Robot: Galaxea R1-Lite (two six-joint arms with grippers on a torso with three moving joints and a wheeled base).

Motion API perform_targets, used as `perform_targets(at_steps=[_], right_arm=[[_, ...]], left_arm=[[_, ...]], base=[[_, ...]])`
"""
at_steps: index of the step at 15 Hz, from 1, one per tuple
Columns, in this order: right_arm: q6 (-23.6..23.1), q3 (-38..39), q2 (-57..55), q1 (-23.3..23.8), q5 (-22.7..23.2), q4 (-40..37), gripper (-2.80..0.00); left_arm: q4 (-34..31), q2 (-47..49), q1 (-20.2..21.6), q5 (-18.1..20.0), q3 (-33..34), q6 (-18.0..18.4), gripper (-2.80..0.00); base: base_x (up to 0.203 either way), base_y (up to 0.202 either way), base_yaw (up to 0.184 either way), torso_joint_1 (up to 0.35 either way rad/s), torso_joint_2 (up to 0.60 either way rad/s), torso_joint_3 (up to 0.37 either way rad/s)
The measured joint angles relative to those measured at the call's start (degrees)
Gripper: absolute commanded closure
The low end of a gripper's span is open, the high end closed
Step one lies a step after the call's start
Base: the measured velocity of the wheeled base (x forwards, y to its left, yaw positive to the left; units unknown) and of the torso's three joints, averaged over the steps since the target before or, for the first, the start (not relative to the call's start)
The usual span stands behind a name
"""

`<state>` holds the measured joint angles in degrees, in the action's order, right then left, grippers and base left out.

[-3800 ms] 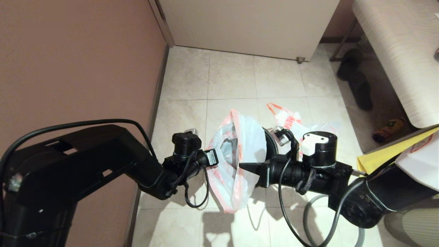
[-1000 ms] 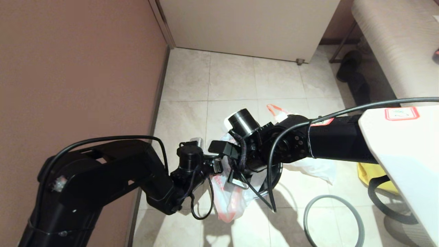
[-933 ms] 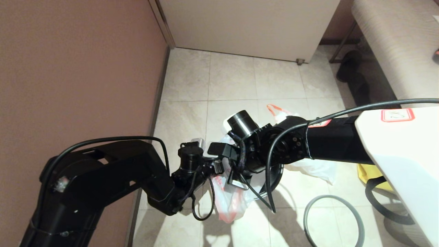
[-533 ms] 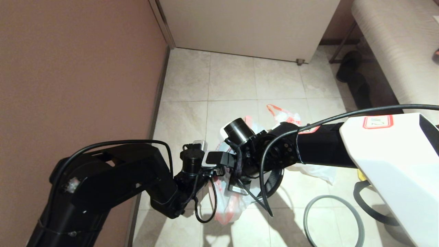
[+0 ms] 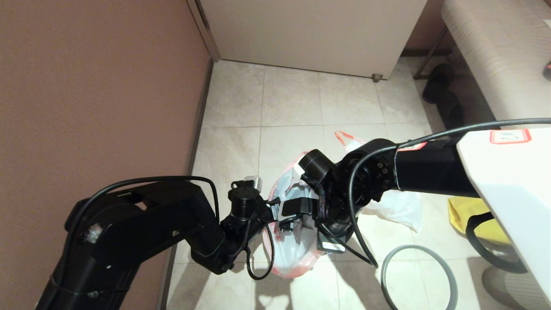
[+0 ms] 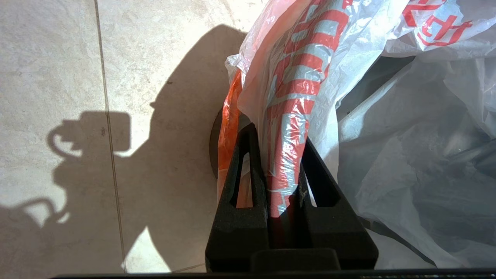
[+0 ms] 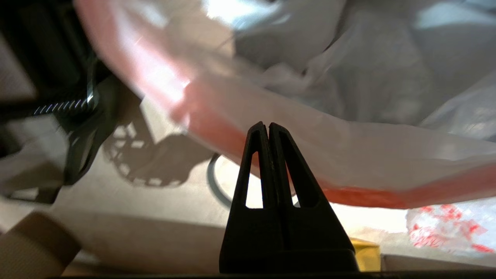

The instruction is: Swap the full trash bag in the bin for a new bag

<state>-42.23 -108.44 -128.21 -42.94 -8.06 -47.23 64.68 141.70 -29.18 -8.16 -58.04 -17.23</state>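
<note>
Two matte black jointed arms, looping black cables. Right arm [image 5: 430, 172] has white shell, red-bordered sticker. Black wedge-shaped fingers [image 6: 240, 182] with slotted cutouts.

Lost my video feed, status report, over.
Left gripper shut on new bag. Right gripper shut at its hem. Bin mostly hidden beneath. Grey hoop lies on the floor.

Thin glossy crinkled plastic new bag [image 5: 287, 252], matt black fingers [image 6: 288, 182], smooth floor tiles [image 5: 292, 97]

Red lettering on new bag [image 6: 294, 97], unreadable
</note>
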Motion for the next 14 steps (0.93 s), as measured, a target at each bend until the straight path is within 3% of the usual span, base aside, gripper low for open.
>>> perform_targets(at_steps=[2,5,10,14], right_arm=[[0.06,-0.02,1.11,0.50,2.82,-3.53,0.00],[0.01,-0.02,1.35,1.68,8.59,-2.98,0.00],[-1.20,0.00,0.79,3.14,16.08,7.22,0.00],[-2.83,0.00,-0.94,2.94,15.25,10.24,0.00]], left_arm=[[0.20,0.20,0.00,-0.18,-0.09,0.07,0.00],[0.05,0.56,-0.02,-0.20,-0.35,0.28,0.00],[-0.19,0.72,0.02,-0.20,-0.43,0.52,0.00],[-2.74,0.83,0.02,-0.24,-1.36,0.58,0.00]], base=[[0.000,0.000,0.000,0.000,0.00,0.000],[0.000,0.000,0.000,0.000,0.00,0.000],[0.000,0.000,0.000,0.000,0.00,0.000],[0.000,0.000,0.000,0.000,0.00,0.000]])
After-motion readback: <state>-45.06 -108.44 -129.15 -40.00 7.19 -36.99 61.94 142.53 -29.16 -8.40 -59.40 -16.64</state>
